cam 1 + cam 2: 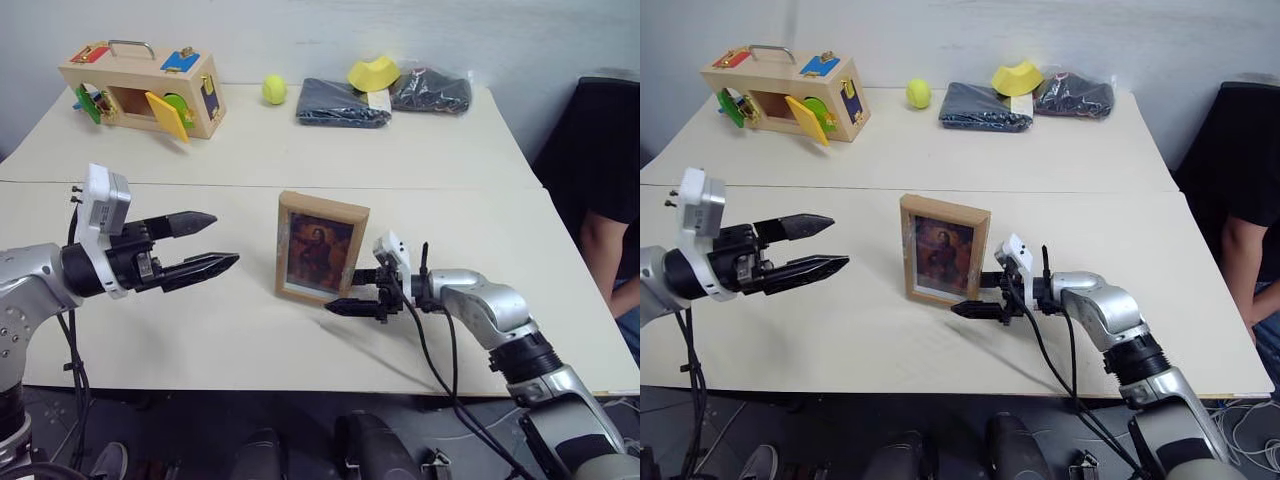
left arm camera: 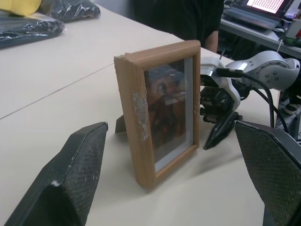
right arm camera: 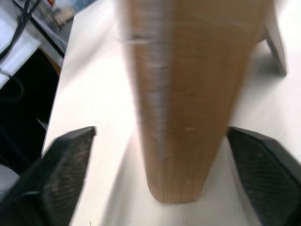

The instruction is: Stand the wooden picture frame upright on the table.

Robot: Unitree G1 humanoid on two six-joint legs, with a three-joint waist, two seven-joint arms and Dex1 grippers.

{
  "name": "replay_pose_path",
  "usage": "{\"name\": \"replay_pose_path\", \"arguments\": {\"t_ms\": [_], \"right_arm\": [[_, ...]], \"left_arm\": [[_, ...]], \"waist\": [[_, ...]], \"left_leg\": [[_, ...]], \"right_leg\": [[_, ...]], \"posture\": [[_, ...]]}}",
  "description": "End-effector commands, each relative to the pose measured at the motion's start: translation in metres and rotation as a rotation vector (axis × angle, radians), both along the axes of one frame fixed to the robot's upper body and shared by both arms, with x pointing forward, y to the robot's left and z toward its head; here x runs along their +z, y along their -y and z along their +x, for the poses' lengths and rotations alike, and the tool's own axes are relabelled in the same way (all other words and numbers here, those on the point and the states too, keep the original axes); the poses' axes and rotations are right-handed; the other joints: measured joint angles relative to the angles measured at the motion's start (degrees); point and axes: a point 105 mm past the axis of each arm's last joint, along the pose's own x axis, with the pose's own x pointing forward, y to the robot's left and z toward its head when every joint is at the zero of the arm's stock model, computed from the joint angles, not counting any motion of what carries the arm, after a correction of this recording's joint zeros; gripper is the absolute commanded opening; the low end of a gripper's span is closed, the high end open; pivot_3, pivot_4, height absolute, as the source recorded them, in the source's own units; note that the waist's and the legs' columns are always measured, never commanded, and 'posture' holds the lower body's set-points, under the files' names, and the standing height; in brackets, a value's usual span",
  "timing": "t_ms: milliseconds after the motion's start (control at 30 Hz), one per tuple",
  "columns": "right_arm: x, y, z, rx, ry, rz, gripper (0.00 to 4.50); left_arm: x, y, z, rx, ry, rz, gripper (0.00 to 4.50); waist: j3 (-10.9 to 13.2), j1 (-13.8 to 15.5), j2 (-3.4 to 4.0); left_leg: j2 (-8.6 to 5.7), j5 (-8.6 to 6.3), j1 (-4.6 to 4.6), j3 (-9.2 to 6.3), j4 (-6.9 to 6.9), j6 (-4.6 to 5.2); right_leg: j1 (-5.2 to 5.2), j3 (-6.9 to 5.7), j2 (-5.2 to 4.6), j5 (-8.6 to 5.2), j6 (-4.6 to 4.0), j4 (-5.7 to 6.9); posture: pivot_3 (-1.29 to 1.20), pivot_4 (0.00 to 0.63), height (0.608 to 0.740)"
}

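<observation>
Near the table (image 1: 200, 330) front edge, the wooden picture frame (image 1: 322, 248) stands upright on its stand; the right gripper (image 1: 352, 300) straddles its side edge, jaws released. Withdrawal should run straight back, fingers untouching; the left gripper (image 1: 200, 245) hovers spread.

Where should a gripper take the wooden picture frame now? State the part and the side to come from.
Probably the wooden picture frame by its right upright side rail, coming in level from its right edge, where the right gripper already waits open. It stands upright on the table, its stand behind.
</observation>
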Motion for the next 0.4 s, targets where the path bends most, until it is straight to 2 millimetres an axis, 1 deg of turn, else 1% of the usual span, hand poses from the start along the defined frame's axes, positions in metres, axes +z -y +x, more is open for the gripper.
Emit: {"name": "replay_pose_path", "arguments": {"t_ms": [33,67,100,167,200,233,300,400], "right_arm": [[0.030,0.048,-0.008,0.007,0.195,-0.116,4.47],[0.037,0.059,-0.012,0.009,0.211,-0.129,4.47],[0.049,0.072,-0.015,0.003,0.221,-0.125,4.47],[0.080,0.098,-0.021,-0.034,0.224,-0.068,4.47],[0.090,0.105,-0.024,-0.043,0.225,-0.047,4.47],[0.100,0.111,-0.029,-0.044,0.216,-0.015,4.47],[0.111,0.114,-0.033,-0.045,0.198,0.034,4.47],[0.117,0.114,-0.031,-0.078,0.193,0.081,4.47]], "left_arm": [[0.009,-0.003,0.002,0.004,0.063,0.011,4.50],[0.010,-0.004,0.003,0.007,0.069,0.011,4.50],[0.010,-0.006,0.004,0.012,0.075,0.012,4.50],[0.012,-0.009,0.007,0.025,0.092,0.019,4.50],[0.012,-0.010,0.008,0.027,0.098,0.021,4.50],[0.014,-0.011,0.010,0.029,0.104,0.019,4.50],[0.017,-0.012,0.012,0.030,0.113,0.014,4.50],[0.020,-0.012,0.014,0.030,0.134,0.021,4.50]], "waist": [[0.00,0.58,0.00],[0.01,0.82,0.01],[0.01,1.04,0.02],[0.02,1.21,0.03],[0.02,1.14,0.03],[0.02,1.09,0.02],[0.01,0.97,0.02],[0.02,0.86,0.02]], "left_leg": [[-0.01,0.00,0.00,-0.01,-0.03,0.01],[-0.02,-0.01,-0.03,-0.02,-0.05,0.03],[-0.04,-0.03,-0.03,-0.01,-0.06,0.05],[-0.03,-0.03,0.00,-0.02,-0.07,0.06],[-0.02,-0.03,0.00,-0.01,-0.07,0.06],[0.00,-0.03,0.05,-0.01,-0.09,0.05],[0.04,-0.01,0.11,-0.01,-0.15,0.02],[0.06,0.00,0.12,-0.01,-0.18,0.01]], "right_leg": [[0.03,-0.02,-0.01,0.00,0.00,-0.10],[0.03,-0.03,-0.02,0.01,0.02,-0.15],[0.03,-0.03,-0.04,0.02,0.03,-0.18],[0.07,-0.04,-0.02,0.02,0.03,-0.21],[0.06,-0.03,-0.02,0.02,0.03,-0.20],[0.09,-0.03,0.00,0.02,0.03,-0.20],[0.12,-0.03,0.07,0.02,0.03,-0.20],[0.12,0.01,0.09,0.02,0.02,-0.18]], "posture": [[0.00,0.150,0.740],[0.00,0.150,0.740],[0.00,0.150,0.740],[0.00,0.150,0.740],[0.00,0.150,0.740],[0.00,0.150,0.740],[0.00,0.150,0.740],[0.00,0.150,0.740]]}}
